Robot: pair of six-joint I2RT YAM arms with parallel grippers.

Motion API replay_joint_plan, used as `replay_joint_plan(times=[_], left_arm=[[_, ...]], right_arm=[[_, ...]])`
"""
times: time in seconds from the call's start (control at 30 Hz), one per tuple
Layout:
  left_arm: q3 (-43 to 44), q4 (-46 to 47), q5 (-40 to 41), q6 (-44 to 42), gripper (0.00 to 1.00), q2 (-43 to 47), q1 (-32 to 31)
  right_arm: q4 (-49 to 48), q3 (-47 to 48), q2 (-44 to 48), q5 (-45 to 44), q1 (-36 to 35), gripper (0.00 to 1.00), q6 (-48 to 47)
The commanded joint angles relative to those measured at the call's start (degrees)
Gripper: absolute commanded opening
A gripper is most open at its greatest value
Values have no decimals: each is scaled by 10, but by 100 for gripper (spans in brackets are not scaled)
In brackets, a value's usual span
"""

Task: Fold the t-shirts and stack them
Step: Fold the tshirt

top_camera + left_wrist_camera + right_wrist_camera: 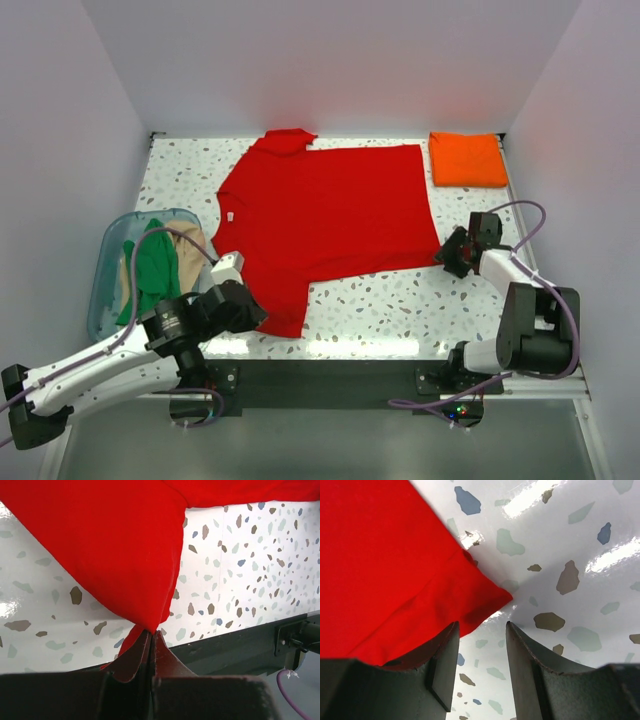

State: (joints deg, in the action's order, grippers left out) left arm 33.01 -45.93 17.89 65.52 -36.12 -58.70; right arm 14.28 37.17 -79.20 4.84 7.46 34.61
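White walls close in a pale, glossy table top flecked with grey, brown and blue chips, seen from above with both arm bases at its near edge.

At the far left sits a clear bluish plastic tub, holding a crumpled green cloth t-shirt and a tan cloth t-shirt beside it. Just right of the tub, the left gripper is pinched tight on the near sleeve of the bright red short-sleeved cloth t-shirt. In the left wrist view the cloth is gathered to a point that vanishes between the closed jaws and is drawn up off the table there.

The red t-shirt lies spread flat across the middle of the table, its neck to the left with a small white neck label, its hem to the right and its other sleeve at the far edge.

At the far right corner lies a folded orange cloth t-shirt, just beside the red hem but apart from it.

Near the red t-shirt's near-right hem corner hangs the right gripper. Its jaws stand partly apart and clamp nothing. The hem corner lies flat on the table at their mouth, with one dark finger over the cloth's edge and the other over bare table.
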Motion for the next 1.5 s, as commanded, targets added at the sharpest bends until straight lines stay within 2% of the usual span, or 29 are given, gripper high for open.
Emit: replay_joint_plan(times=[0.0, 0.3, 0.37, 0.4, 0.47, 0.5, 0.63, 1.0, 1.1, 1.27, 1.37, 1.47], left_arm=[[19, -24, 19, -19, 0, 8, -3], [19, -26, 21, -22, 0, 14, -3], [23, -29, 24, -22, 0, 15, -3], [28, -31, 25, -23, 0, 15, -3], [33, -36, 31, -25, 0, 14, -3], [39, -39, 33, -25, 0, 14, -3], [51, -53, 38, -24, 0, 14, -3], [86, -75, 47, -7, 0, 23, -3], [102, -72, 60, -14, 0, 17, -2], [150, -43, 99, -50, 0, -49, 9], [171, -6, 90, -92, 0, -98, 43], [180, 51, 34, -141, 0, -140, 117]], right_arm=[[-32, -4, -10, -22, 2, 46, 7], [-52, 16, -49, -34, 2, 44, 5], [-52, 21, -58, -29, 1, 36, 5], [-51, 21, -57, -28, 1, 30, 4], [-46, 16, -47, -26, 2, 23, 1], [-42, 14, -43, -26, 2, 16, -1], [-8, 3, 3, -19, 2, 8, -10], [46, -32, 97, 10, 1, 8, -38], [55, -21, 100, 19, 1, 9, -38], [67, 23, 72, 46, 2, 10, -37], [70, 50, 46, 54, 1, 9, -34], [67, 74, 19, 66, 2, 7, -30]])
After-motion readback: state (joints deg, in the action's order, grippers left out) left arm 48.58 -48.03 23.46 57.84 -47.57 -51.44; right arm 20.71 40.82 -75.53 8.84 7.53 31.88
